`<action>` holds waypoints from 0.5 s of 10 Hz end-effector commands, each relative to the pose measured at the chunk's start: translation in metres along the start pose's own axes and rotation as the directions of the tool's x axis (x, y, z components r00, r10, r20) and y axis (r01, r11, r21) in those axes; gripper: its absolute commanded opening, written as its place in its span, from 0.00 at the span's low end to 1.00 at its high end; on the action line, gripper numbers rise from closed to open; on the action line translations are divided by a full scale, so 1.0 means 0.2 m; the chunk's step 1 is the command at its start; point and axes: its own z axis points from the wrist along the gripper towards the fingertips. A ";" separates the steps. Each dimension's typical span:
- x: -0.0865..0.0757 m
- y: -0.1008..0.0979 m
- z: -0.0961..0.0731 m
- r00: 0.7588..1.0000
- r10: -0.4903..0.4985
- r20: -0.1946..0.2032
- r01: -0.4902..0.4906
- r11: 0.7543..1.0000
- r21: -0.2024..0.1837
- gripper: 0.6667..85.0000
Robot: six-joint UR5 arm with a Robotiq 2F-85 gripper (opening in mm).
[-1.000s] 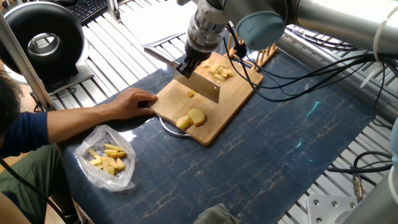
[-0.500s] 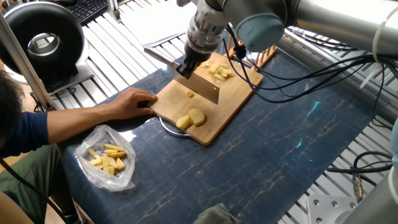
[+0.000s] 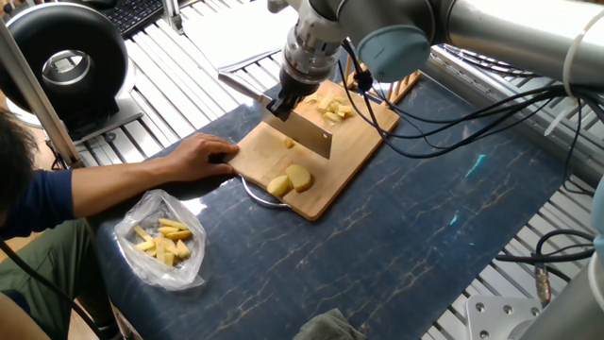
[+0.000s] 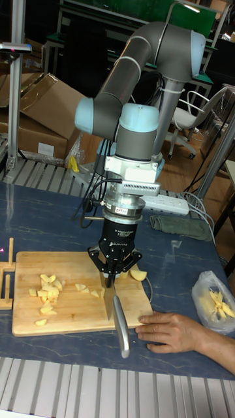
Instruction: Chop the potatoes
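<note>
— What is the pincer (image 3: 284, 100) gripping?
— It is clamping a knife (image 3: 304, 131), blade pointing down over the wooden cutting board (image 3: 351, 161).
— And the potatoes (image 3: 291, 179)?
— Two larger chunks are lying near the board's front edge, small cut pieces (image 3: 331, 109) are sitting behind the blade. A person's hand (image 3: 201, 156) is resting at the board's edge on the tabletop (image 3: 425, 217).

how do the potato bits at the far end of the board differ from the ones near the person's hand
The far pile of potato pieces is many small chopped chunks, scattered; the two near potato pieces are larger, rounded, with flat cut faces, lying together. The far pile sits beyond the knife; the near pair lies on the hand's side. All are pale yellow, on the cutting board.
</note>
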 end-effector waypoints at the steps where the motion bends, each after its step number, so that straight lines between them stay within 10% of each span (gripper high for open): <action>1: -0.01 0.00 0.01 1.000 0.010 0.011 -0.010 1.000 -0.003 0.00; 5: -0.01 -0.01 0.04 1.000 0.004 0.023 -0.004 1.000 0.004 0.00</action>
